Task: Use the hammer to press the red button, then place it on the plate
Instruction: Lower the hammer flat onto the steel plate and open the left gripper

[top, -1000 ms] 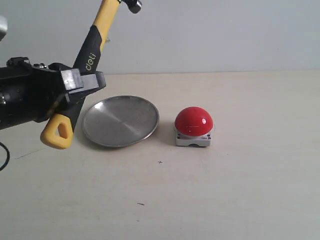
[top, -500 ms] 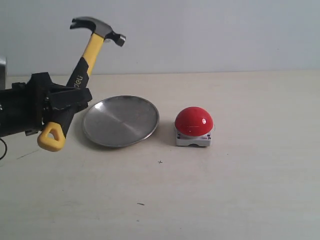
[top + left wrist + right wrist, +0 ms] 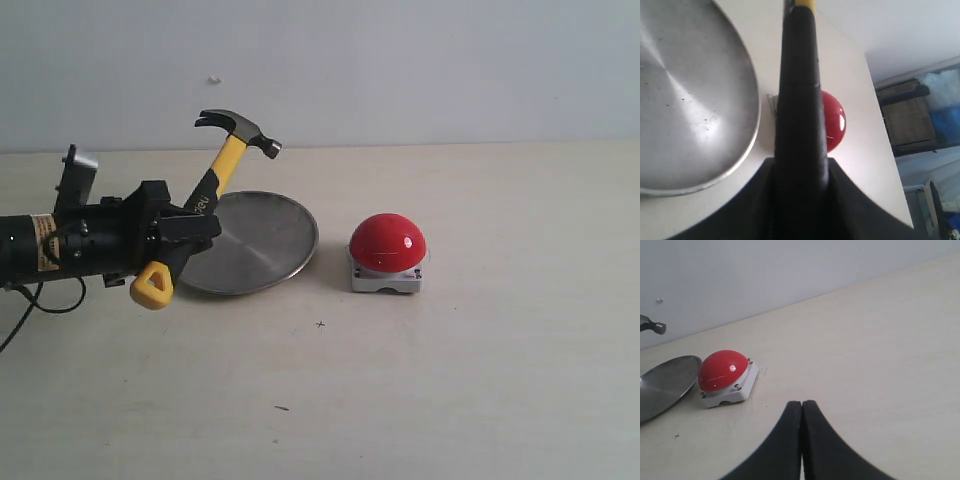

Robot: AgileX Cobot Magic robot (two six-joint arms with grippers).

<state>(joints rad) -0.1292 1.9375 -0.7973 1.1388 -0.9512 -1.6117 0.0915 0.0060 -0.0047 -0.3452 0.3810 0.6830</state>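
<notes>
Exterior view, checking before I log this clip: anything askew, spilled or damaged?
Nothing stands out. The plate lies flat, the red button sits upright and intact, and the left gripper holds the hammer tilted, head up.

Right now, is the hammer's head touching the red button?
No: in the exterior view the head of the hammer is up in the air over by the plate, well apart from the button.
</notes>
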